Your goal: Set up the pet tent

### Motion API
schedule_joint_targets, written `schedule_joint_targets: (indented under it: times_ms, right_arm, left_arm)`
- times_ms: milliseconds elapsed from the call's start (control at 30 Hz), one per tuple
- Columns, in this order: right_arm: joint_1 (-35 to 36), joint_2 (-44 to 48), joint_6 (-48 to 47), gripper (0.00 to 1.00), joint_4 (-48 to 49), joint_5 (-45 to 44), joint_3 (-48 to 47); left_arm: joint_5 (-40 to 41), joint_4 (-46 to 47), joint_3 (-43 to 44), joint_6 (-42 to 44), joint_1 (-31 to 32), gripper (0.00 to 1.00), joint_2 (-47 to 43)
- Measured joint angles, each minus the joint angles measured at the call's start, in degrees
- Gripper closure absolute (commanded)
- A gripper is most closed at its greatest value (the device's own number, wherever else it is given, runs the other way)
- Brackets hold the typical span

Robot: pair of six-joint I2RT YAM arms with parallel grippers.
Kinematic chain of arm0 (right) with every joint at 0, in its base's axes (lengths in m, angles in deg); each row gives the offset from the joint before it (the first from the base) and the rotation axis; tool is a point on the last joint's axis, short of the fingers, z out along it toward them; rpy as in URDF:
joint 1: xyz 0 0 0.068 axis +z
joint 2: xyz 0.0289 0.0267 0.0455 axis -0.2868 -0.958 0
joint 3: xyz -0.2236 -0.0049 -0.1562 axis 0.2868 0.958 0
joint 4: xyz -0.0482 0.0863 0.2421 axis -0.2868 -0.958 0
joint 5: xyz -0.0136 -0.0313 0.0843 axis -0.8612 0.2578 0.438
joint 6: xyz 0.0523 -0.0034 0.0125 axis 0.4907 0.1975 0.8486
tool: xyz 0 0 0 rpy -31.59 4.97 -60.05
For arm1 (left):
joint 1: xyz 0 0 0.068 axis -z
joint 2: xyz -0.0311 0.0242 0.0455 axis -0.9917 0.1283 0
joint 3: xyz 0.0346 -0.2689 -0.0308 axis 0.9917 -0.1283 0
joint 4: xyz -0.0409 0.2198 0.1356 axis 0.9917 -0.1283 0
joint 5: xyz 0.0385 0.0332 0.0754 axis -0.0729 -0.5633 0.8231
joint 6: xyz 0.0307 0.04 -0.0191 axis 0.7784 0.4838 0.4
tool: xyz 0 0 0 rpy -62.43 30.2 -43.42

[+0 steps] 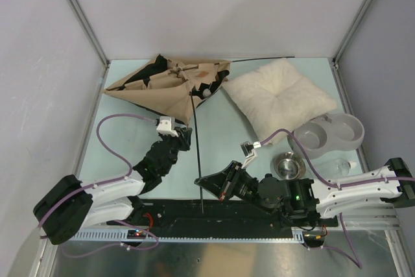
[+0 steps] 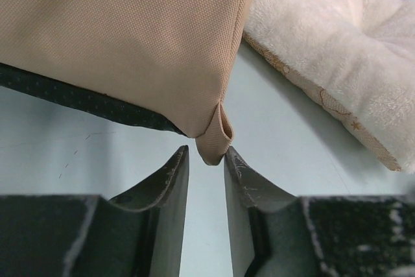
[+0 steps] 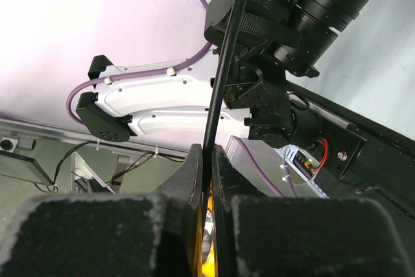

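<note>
The left gripper's jaws stand narrowly apart, the pet tent's tan corner at their tips, perhaps touching one. The tent lies collapsed on the table, far left. The right gripper clamps its black pole.

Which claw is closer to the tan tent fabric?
Left. The left claw sits at the tent fabric's corner loop; the right claw is far back from it, clamped on the thin black pole.

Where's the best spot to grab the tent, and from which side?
Probably the little folded tab at the tent's near corner. It sticks out past the edge, narrow enough for the left pincer, so come straight in from the near side, well above the table.
</note>
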Motion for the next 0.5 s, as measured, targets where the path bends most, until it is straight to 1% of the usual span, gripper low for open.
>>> schedule_joint_targets:
  times_ms: [133,233,467,500]
  right_arm:
    - [0.0,0.0,0.0,1.0,0.1,0.0,0.0]
    - [0.0,0.0,0.0,1.0,0.1,0.0,0.0]
    - [0.1,0.0,0.4,1.0,0.1,0.0,0.0]
    - [0.1,0.0,0.4,1.0,0.1,0.0,0.0]
  left_arm:
    - [0.0,0.5,0.0,0.0,-0.1,0.64,0.3]
    - [0.0,0.7,0.1,0.0,-0.2,0.65,1.2]
    - [0.0,0.7,0.7,0.1,-0.3,0.74,3.9]
    - [0.0,0.7,0.9,0.1,-0.4,0.77,4.0]
